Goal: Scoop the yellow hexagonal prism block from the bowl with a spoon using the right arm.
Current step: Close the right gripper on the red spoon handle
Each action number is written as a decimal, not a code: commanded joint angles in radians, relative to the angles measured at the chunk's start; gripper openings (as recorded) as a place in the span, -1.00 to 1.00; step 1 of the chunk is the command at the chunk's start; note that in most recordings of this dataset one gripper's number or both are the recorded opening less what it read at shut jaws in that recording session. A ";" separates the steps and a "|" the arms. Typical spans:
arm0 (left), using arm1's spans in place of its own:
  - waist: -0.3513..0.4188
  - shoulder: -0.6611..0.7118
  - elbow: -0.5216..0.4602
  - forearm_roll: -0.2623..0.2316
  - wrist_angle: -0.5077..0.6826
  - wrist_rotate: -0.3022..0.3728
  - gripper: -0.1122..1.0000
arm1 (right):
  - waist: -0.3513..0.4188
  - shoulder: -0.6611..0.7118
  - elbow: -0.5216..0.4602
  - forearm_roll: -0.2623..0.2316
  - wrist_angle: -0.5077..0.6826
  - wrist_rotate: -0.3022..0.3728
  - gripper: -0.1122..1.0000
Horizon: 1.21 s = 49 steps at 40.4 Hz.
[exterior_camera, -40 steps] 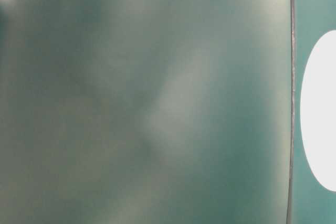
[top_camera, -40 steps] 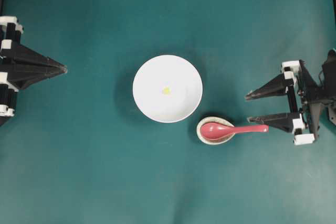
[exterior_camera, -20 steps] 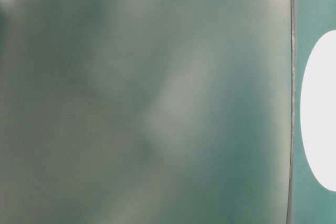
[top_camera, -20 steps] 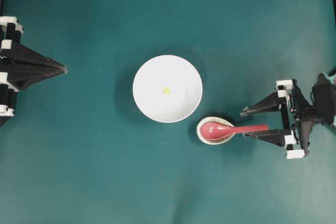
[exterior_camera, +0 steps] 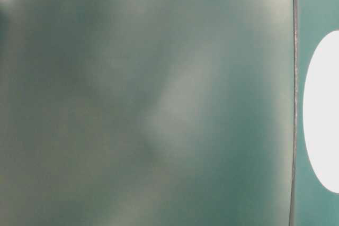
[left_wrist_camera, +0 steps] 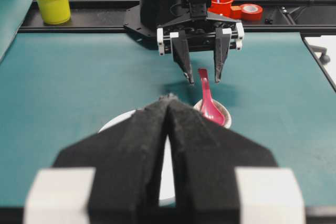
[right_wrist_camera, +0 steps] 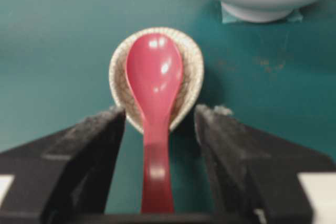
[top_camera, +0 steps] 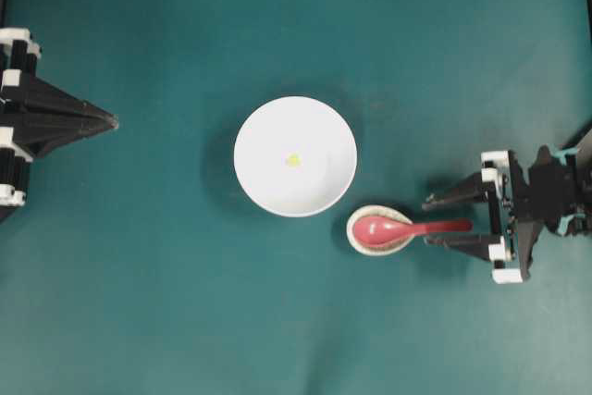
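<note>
Nearby, spoon [top_camera: 407, 227] on speckled dish [top_camera: 356, 231]; bowl [top_camera: 259, 182] beside.

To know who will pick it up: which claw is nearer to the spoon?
Right. The right claw stands open with the spoon handle between its fingers. The left claw sits shut far across the table, beyond the bowl.

Blurred table-level view; bowl [exterior_camera: 323, 112] cut off
</note>
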 commanded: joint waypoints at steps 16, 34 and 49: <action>0.002 0.003 -0.028 0.002 -0.005 0.000 -0.80 | 0.032 0.072 -0.032 0.003 -0.023 0.014 0.29; 0.002 0.003 -0.028 0.002 -0.005 0.000 -0.80 | 0.031 0.084 -0.035 0.003 0.005 0.012 0.27; 0.000 0.003 -0.029 0.002 -0.005 0.000 -0.80 | 0.031 0.084 -0.035 0.005 0.005 0.012 0.13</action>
